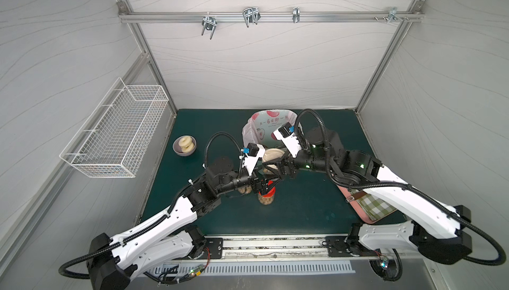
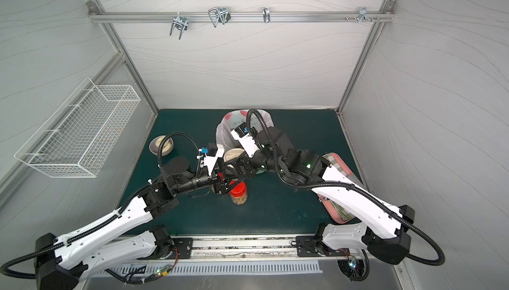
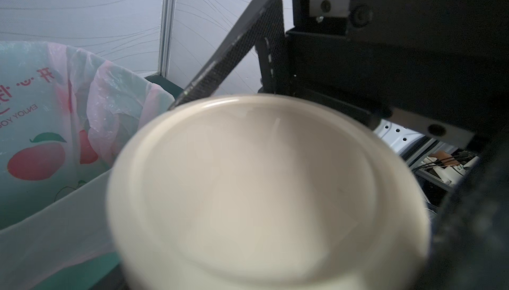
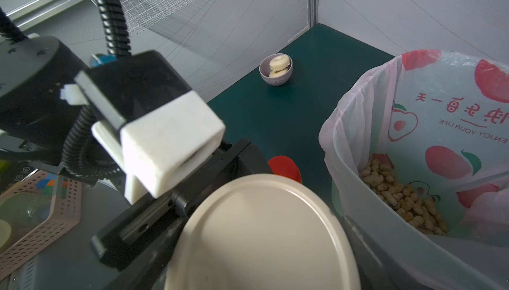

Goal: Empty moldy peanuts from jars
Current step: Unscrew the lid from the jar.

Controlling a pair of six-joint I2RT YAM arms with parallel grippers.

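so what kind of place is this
Probably a robot test booth: grey panel walls on an aluminium frame, a left arm and a right arm mounted at the front edge of a green mat, and a wire basket hung on the side wall.

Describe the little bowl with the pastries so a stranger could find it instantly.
Start at the white wire basket on the left wall; near it, on the dark green mat, sits a small greyish bowl. Unlike the red-lidded peanut jar, it holds two pale ring pastries.
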